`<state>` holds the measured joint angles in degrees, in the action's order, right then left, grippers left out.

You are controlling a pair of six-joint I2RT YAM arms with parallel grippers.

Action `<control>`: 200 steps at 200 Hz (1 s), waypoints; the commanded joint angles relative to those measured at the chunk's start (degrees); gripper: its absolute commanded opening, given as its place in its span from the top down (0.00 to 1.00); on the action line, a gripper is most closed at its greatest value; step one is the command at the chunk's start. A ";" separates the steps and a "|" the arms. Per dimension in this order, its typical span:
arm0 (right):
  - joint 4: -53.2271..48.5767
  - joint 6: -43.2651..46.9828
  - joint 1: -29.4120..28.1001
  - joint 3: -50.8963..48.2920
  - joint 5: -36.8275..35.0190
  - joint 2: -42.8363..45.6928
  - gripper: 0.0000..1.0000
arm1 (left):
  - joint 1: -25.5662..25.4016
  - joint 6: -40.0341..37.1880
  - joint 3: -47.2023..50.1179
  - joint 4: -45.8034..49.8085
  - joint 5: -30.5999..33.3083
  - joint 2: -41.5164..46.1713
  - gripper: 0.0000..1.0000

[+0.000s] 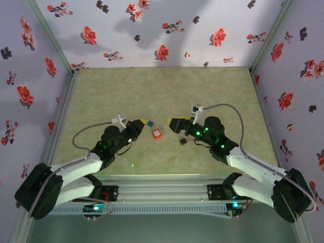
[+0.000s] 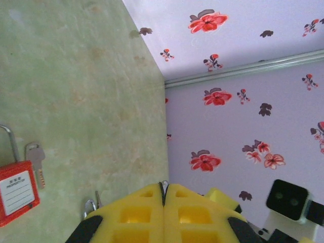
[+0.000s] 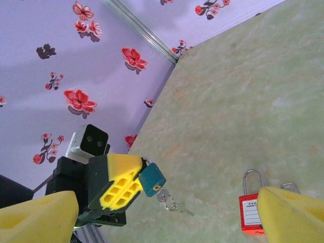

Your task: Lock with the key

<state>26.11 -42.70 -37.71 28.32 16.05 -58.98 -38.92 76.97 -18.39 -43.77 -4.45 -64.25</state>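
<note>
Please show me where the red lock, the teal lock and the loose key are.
Red lock (image 2: pixel 17 191): left wrist view, on its pale label.
Teal lock (image 3: pixel 152 179): right wrist view, middle of its body.
Key (image 2: pixel 34 152): left wrist view, on its head.

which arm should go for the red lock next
Right. Its gripper is open, and the red lock lies on the table well below its fingers. The left gripper is shut on a small teal padlock, so it looks busy.

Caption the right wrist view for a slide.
Left gripper holds a teal padlock, keys dangling; red padlock lies well below the open right gripper.
</note>
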 commanded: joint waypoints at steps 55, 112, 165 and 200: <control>4.02 -4.28 2.07 -0.92 -0.01 -2.08 0.10 | 0.51 4.04 -2.48 -11.85 0.76 -7.71 1.00; 5.15 -6.68 3.08 -0.81 0.63 -4.64 0.10 | 0.51 6.40 -3.32 -16.71 0.67 -12.41 1.00; 7.09 -8.91 3.79 -0.97 1.65 -6.66 0.15 | 0.44 8.55 -3.29 -20.72 0.67 -16.51 1.00; 9.02 -10.88 4.05 -0.71 3.42 -9.29 0.19 | 0.11 8.91 -3.72 -21.36 0.70 -17.78 1.00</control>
<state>31.88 -51.37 -34.11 27.97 17.58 -66.61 -38.94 85.10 -20.27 -60.93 -4.47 -81.14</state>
